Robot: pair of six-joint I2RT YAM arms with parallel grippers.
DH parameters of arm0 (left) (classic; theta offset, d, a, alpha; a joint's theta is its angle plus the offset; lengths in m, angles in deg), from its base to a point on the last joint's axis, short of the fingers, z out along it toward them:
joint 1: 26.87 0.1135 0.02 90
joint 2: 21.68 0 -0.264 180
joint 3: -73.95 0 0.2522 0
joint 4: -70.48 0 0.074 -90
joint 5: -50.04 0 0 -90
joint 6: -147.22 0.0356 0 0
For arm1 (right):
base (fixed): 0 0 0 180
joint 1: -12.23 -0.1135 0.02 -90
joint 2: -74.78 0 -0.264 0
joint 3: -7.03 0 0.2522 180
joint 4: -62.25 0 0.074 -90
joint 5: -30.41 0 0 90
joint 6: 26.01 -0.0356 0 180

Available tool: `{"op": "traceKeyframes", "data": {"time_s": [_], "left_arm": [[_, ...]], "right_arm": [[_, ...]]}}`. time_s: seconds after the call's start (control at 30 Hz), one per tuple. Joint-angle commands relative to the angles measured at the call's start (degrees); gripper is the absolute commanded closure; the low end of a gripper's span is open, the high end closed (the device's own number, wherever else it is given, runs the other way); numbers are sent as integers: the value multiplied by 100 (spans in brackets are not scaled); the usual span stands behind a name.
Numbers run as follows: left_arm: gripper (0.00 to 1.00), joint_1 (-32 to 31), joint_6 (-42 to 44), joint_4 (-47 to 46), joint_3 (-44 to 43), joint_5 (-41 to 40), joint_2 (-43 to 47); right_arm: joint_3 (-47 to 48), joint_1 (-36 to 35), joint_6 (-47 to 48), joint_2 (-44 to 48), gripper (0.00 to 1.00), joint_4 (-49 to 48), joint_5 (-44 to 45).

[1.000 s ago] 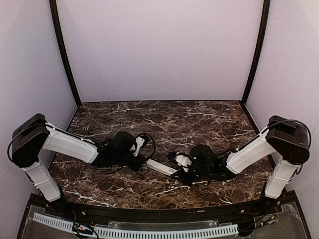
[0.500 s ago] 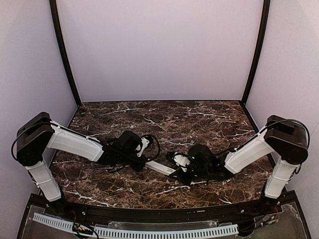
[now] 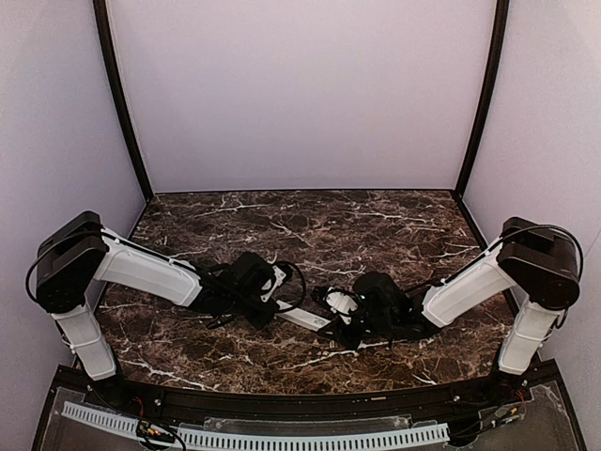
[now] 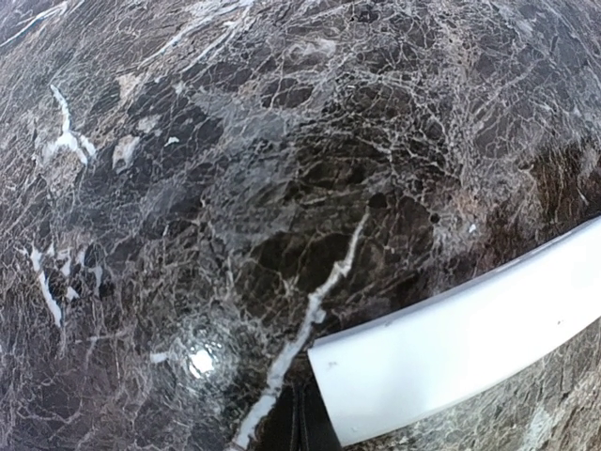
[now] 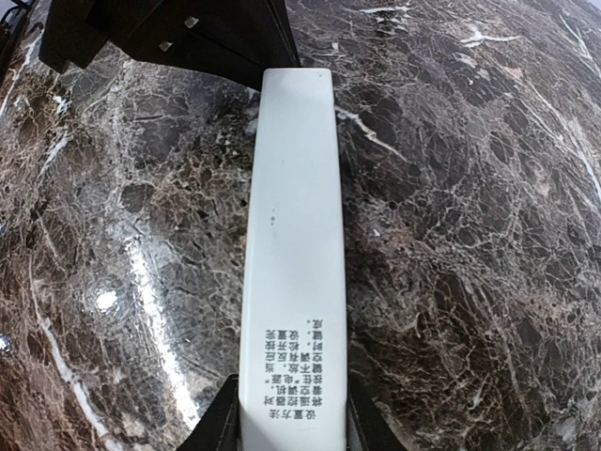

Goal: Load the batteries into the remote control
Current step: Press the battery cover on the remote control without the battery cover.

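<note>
**Stage unclear: remote held, no batteries in view**

From above, both arms reach low across the counter [image 3: 376, 225] and meet midway between its left and right edges, nearer the front edge than the back. The remote [image 3: 302, 318] lies there as a white bar bridging the two wrists. The left gripper [image 3: 274, 304] is at its left end and the right gripper [image 3: 331, 321] at its right end. No batteries show anywhere on the marble.

In the left wrist view, one square-cut end of the remote sits at the lower right. Only a dark sliver of the tool shows at the bottom edge, so I cannot tell whether this gripper is open or closed.

In the right wrist view, the remote runs straight away from the camera, back side up, with its printed label [image 5: 293, 362] at the near end. The fingers [image 5: 223, 421] press against both long edges, so this gripper is clamped on the remote. The left tool's dark body is at the far end.

Whether the batteries are loaded, and so how much of the task remains, I cannot tell. The compartment looks closed.
</note>
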Motion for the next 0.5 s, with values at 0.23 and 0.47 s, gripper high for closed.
{"op": "traceKeyframes", "data": {"time_s": [0.23,0.47], "left_arm": [[100,-270,824,-274,-28,1408,-118],[100,-276,1159,-507,54,2269,-74]], "right_arm": [[-86,-131,134,-528,83,1028,-443],[-45,-137,183,-586,83,1035,-494]]}}
